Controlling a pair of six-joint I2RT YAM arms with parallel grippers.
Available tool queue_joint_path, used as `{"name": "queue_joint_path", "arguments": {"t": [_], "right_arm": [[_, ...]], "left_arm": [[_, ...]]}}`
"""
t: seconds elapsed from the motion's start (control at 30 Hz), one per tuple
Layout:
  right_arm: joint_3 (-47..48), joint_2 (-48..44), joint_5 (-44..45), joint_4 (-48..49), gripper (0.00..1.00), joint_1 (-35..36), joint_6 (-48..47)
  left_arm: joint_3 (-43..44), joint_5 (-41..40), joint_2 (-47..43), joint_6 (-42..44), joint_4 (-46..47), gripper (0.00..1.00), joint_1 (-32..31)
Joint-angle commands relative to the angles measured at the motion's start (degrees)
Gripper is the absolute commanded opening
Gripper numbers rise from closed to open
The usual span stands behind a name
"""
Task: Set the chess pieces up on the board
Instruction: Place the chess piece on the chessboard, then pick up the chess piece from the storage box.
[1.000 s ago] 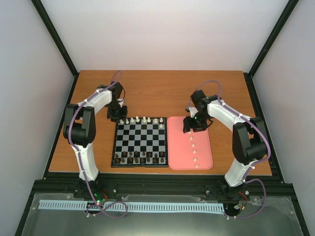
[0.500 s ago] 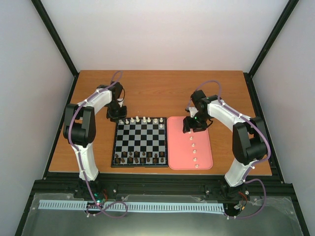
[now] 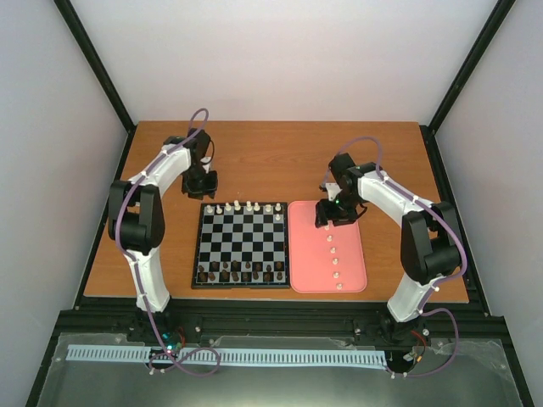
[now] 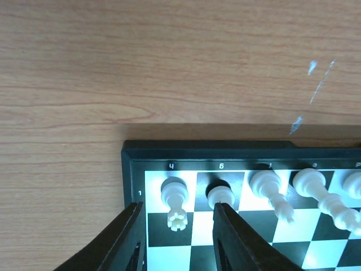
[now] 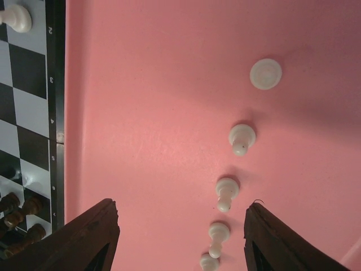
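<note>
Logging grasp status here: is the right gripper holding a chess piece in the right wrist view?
No, the right gripper stands open and empty over the pink tray, white pieces standing free.

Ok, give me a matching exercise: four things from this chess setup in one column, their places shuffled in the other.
Things:
1. dark brown pieces
2. pink tray
3. left gripper
4. right gripper

Places:
A. over the tray's far end
B. on the near row of the board
C. by the board's far left corner
D. right of the board

Pairs: 1-B, 2-D, 3-C, 4-A
</note>
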Motion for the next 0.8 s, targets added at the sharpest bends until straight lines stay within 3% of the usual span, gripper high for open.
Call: {"name": "queue_joint_path", "arguments": {"t": [0.0, 0.13, 0.3, 0.77], "right_arm": [[2.37, -1.4, 2.48, -1.03, 0.63, -0.56, -0.38], [3.01, -2.21, 6.9, -1.61, 0.66, -0.55, 0.19], [4.15, -0.24, 8.59, -0.37, 0.66, -0.69, 1.44], [11.71, 12.13, 12.73, 1.47, 0.53, -0.91, 0.34]], "left_arm": [[4.24, -1.67, -4.42, -0.18, -3.1, 0.36, 0.56], [5.42, -2.15, -8.9, -1.64, -3.68, 0.66, 0.72], [4.07, -1.14, -14.06, -3.81, -2.39, 0.86, 0.77], [2.65, -0.29, -18.35, -3.81, -2.45, 0.9, 0.81]]}}
